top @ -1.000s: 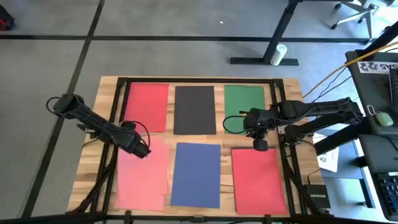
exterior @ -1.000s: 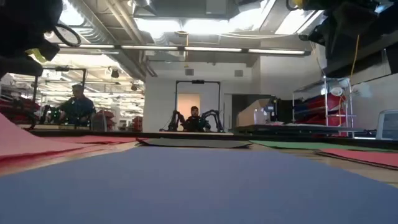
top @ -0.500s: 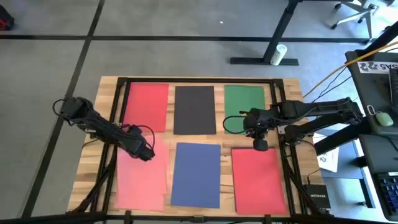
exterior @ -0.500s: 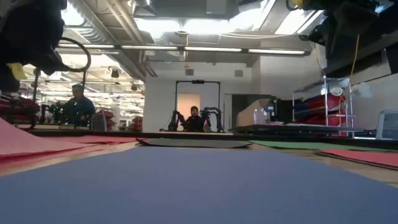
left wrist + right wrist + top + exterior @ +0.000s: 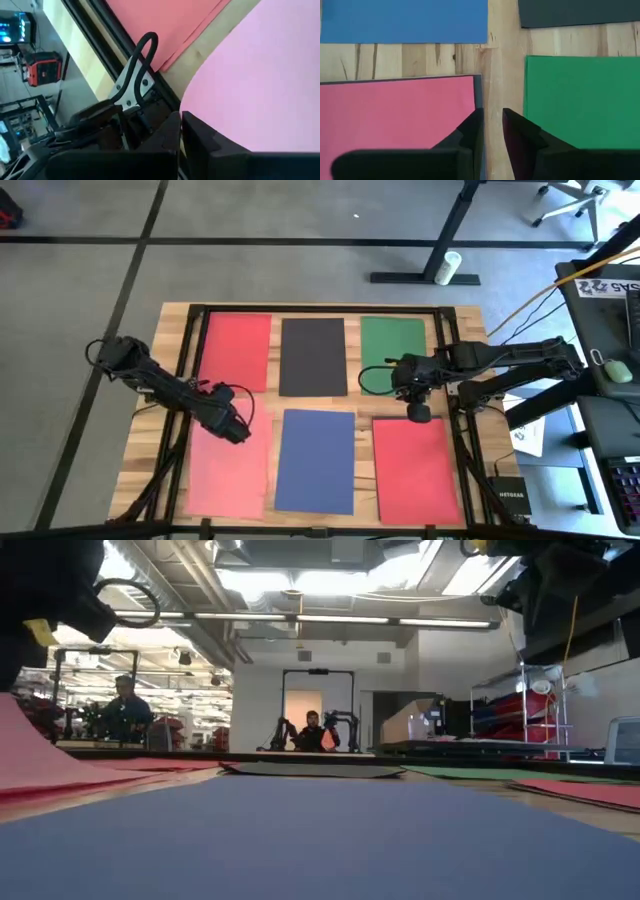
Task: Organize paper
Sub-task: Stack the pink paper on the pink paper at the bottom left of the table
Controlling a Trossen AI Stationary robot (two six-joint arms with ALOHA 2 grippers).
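Note:
Six sheets of paper lie in two rows on the wooden table (image 5: 160, 340). Red (image 5: 238, 350), black (image 5: 313, 357) and green (image 5: 393, 345) are at the far side. Pink (image 5: 230, 475), blue (image 5: 315, 460) and a second red (image 5: 415, 470) are at the near side. My left gripper (image 5: 240, 432) is shut on the pink sheet (image 5: 260, 85), whose far part rises off the table (image 5: 20, 745). My right gripper (image 5: 415, 414) hovers over bare wood between the green sheet (image 5: 580, 100) and the near red sheet (image 5: 395, 115), its fingers a narrow gap apart with nothing between them. My left gripper pinches the pink sheet's far edge (image 5: 197, 112) between its two fingers, near the sheet's far left corner. The fingers slant down from the table's far left. The far part of the sheet is lifted and bowed, while its near part (image 5: 228, 500) lies on the table.
Black frame rails (image 5: 190, 370) and cables run along the table's left and right sides. A desk with equipment (image 5: 610, 370) stands to the right of the table. People (image 5: 125, 710) sit in the room beyond the far edge.
My left gripper has moved toward the table's near and right edges, staying shut on the pink sheet. The sheet's far edge has come with it and risen higher, bowing the sheet, while its near edge has stayed in place.

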